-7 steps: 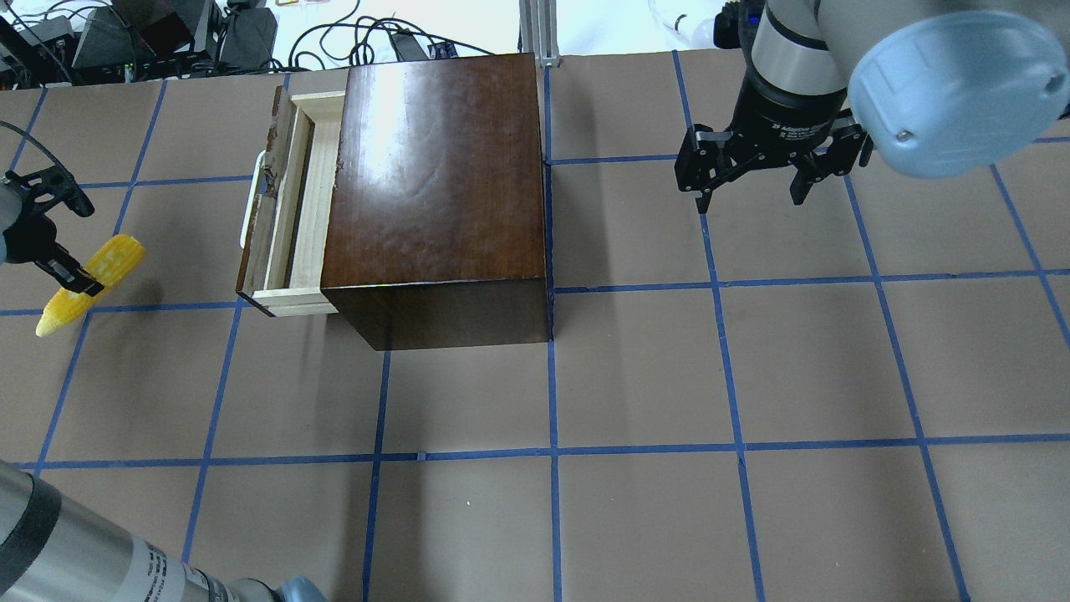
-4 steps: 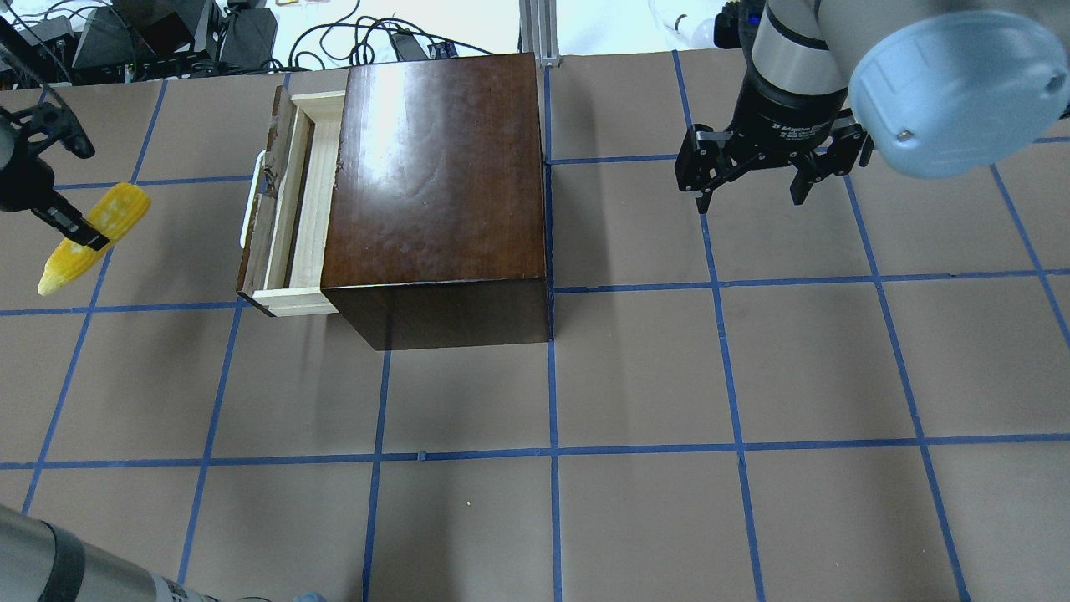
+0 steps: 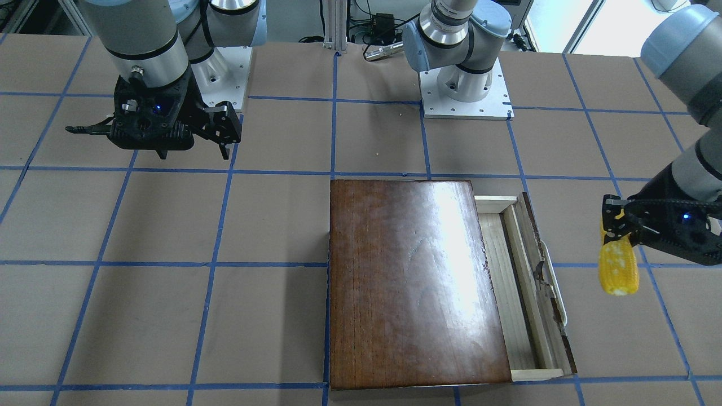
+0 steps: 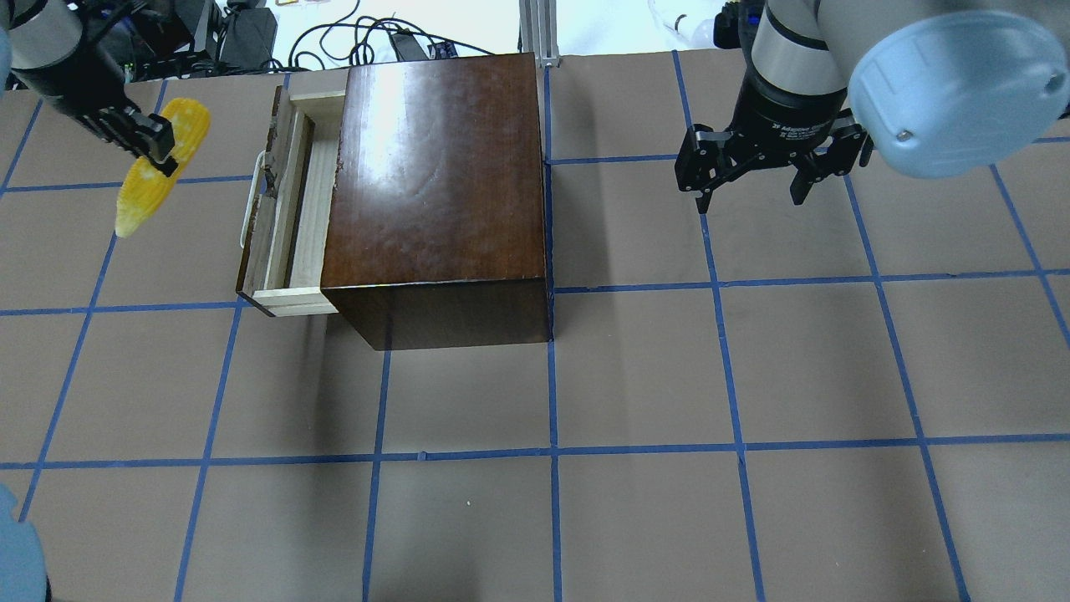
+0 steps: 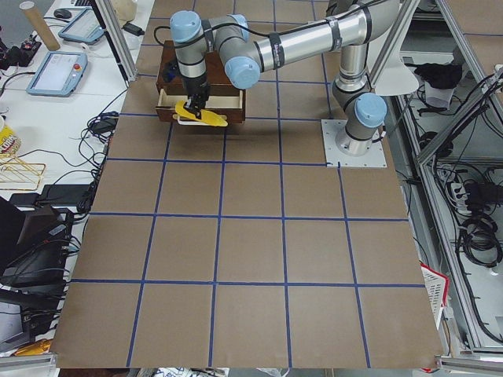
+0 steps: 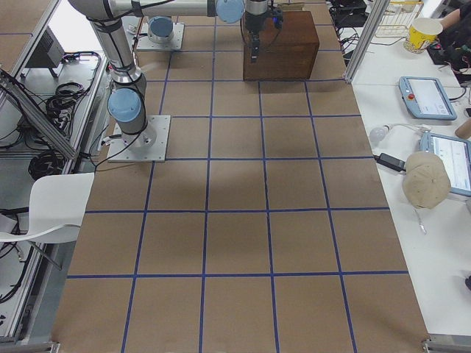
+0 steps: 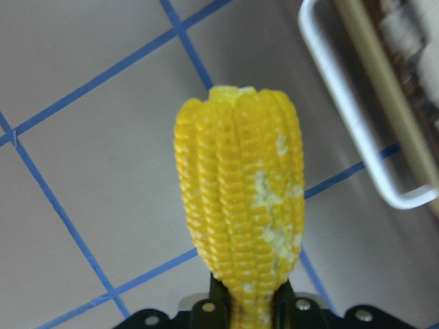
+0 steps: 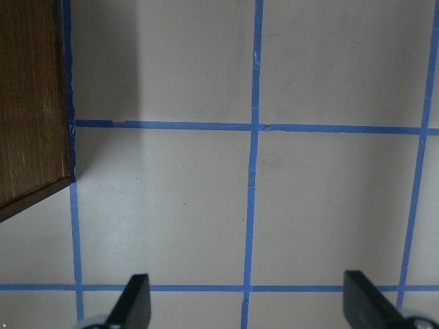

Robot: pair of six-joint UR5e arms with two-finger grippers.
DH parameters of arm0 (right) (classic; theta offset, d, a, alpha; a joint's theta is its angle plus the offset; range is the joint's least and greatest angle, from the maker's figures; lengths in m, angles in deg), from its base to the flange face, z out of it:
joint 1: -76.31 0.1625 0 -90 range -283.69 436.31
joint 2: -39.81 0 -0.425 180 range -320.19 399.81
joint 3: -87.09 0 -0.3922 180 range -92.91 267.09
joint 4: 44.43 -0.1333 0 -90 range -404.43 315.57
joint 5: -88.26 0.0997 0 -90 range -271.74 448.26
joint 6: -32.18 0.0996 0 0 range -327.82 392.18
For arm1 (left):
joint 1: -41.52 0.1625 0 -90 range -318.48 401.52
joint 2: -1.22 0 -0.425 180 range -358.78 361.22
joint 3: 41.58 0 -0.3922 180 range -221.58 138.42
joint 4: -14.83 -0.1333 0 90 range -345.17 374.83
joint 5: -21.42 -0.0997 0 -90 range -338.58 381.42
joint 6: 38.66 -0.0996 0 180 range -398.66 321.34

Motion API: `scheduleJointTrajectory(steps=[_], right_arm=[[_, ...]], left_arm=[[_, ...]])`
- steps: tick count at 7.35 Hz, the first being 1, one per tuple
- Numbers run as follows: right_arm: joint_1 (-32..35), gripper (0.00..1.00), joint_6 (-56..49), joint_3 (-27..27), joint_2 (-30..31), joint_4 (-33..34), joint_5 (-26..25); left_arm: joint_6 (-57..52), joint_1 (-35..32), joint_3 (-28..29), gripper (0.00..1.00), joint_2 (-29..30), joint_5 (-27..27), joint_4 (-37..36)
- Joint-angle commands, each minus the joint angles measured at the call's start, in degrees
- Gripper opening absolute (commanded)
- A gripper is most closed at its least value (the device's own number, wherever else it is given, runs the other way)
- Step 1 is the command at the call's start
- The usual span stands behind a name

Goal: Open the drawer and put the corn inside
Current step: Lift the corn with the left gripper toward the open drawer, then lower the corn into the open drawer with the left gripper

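Brown blue-taped table [image 4: 635, 376] bears one dark box [image 4: 435, 176] with its one drawer [image 4: 305, 201] partly out, its inner end hidden under the box, while one corn [image 4: 140, 199] hangs outside the white handle [image 4: 248, 201], pinched mid-length by the left gripper [image 4: 156, 144], and the right gripper [image 4: 750, 201] hovers spread, well apart.

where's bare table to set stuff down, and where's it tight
Free: the table on the robot's side of the box, and the strip between box and open right gripper. Tight: beside the open drawer, where the left gripper holds the corn near the handle.
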Motion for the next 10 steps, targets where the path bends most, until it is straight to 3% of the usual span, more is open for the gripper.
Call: scheduleJointTrajectory(steps=[1,4,7,8,10], right_arm=[[0.00,1.00,0.00,0.00,0.00,0.00,0.00],[0.00,1.00,0.00,0.00,0.00,0.00,0.00],[0.00,1.00,0.00,0.00,0.00,0.00,0.00],[0.00,1.00,0.00,0.00,0.00,0.00,0.00],[0.00,1.00,0.00,0.00,0.00,0.00,0.00]], left_arm=[[15.45,-4.93,0.54,0.00,0.40,0.76,0.55],[27.52,-6.34,0.10,0.00,0.49,3.13,0.55],[30.00,-7.22,-0.77,0.00,1.80,3.31,0.03],[29.58,-7.58,-1.12,0.00,1.98,6.36,-0.24],[24.69,-7.58,-1.92,0.00,2.25,6.74,-0.50]])
